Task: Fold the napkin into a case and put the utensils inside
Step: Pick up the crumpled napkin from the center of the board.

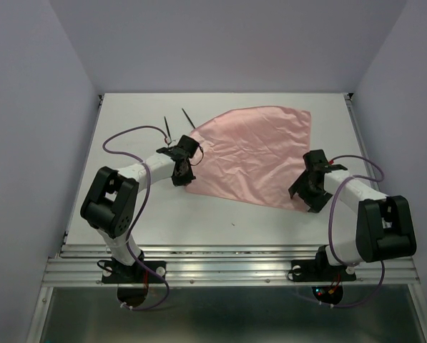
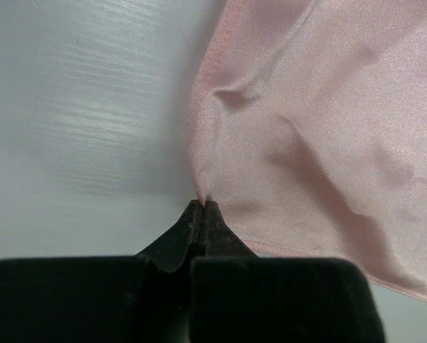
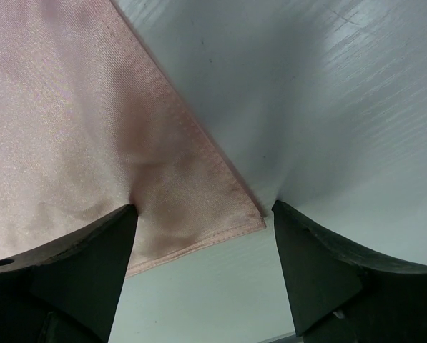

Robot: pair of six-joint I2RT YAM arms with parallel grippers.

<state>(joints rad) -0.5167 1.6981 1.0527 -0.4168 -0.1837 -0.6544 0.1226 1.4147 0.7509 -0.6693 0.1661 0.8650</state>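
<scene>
Early stage: napkin [image 1: 252, 153] is spread unfolded on the surface [image 1: 127, 214]. Left pincer [image 2: 202, 213] pinches its left edge. Right pincer [image 3: 204, 209] is spread, straddling the near-right corner. Utensils [image 1: 177, 121] lie bare beside the far-left corner. We've got all folding and loading left.

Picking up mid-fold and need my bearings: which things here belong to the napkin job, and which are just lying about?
Job: napkin, spread out; two black utensils beside its far left corner; left gripper, shut on its edge; right gripper, open over a corner.
Just there: purple cables, rig wiring; table.
</scene>
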